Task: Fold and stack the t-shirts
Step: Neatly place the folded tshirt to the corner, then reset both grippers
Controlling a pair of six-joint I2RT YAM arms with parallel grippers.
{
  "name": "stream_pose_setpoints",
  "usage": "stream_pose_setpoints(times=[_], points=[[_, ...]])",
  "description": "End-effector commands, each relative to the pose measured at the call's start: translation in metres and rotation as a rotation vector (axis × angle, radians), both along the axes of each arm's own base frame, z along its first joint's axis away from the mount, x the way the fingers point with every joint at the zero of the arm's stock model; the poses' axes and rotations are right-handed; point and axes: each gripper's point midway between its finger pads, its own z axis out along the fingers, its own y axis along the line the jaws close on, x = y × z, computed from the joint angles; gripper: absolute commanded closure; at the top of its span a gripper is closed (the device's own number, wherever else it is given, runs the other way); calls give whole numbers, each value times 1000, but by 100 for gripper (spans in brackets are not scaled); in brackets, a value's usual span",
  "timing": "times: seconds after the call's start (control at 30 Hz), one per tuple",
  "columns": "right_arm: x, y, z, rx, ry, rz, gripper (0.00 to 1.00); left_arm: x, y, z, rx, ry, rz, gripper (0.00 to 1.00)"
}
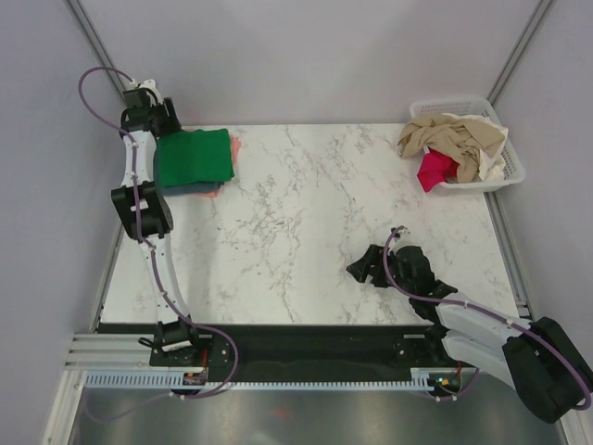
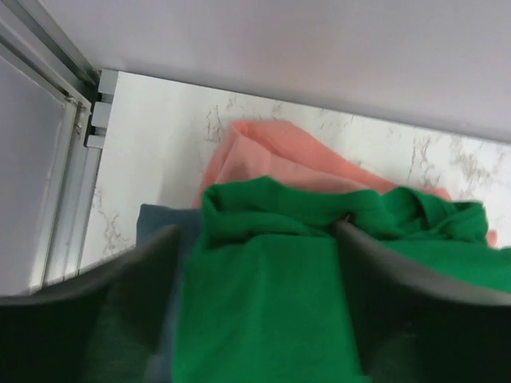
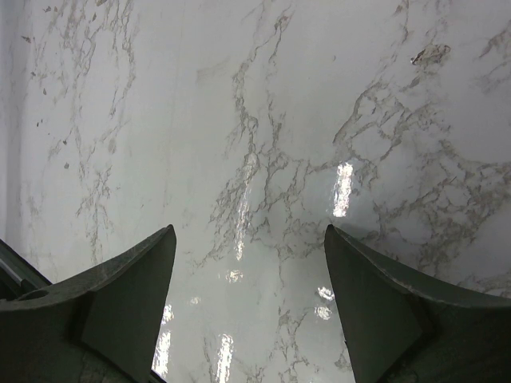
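A folded bright green t-shirt (image 1: 193, 158) lies on top of a stack at the table's far left. A slate blue-grey t-shirt (image 1: 202, 190) and a salmon pink t-shirt (image 1: 235, 148) peek out from under it. My left gripper (image 1: 165, 128) is at the stack's far left corner, open, its jaws wide apart over the green t-shirt (image 2: 263, 303). The salmon pink one (image 2: 279, 155) and the blue-grey one (image 2: 156, 225) show beyond it in the left wrist view. My right gripper (image 1: 375, 252) is open and empty, low over bare marble (image 3: 255, 144).
A white slatted basket (image 1: 508, 158) stands at the far right corner. It holds a crumpled beige t-shirt (image 1: 454, 137) and a magenta-red one (image 1: 435, 170). Metal frame rails run along the table's left edge (image 2: 48, 120).
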Motion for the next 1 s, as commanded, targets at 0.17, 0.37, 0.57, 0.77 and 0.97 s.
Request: stream_pose_setpoints(times=[0.17,0.37,0.57,0.77,0.97], points=[[-8,-7,-14,-50,54,-5,16,5,-11,155,48,-331,111,0],[-8,-7,-14,-50,48,-9,16,-63,-68,243,-14,-410,90,0],[-9,-6,-14,-52,51,-3,16,-147,-156,217,-282,-244,-147,0],[-10,-4,-14,-54,53,3,14,-263,-214,172,-464,-77,-327,0],[-11,-4,-14,-54,54,3,13,-363,-215,90,-369,23,-330,0]])
